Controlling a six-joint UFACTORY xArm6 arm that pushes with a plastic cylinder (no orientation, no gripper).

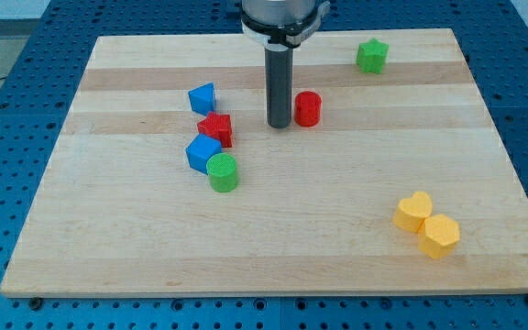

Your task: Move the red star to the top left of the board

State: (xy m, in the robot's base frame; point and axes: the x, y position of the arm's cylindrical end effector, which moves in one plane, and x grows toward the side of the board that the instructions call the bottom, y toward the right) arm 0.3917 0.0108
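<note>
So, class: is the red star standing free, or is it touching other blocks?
Touching, it seems. The red star sits wedged between two blue blocks, with no visible gap. My tip stands apart, to its right.

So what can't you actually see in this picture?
- My arm above the rod: cut off by the view's top edge.
- The red star: its lower left is partly covered by the blue block, and its points are too small to count.
</note>
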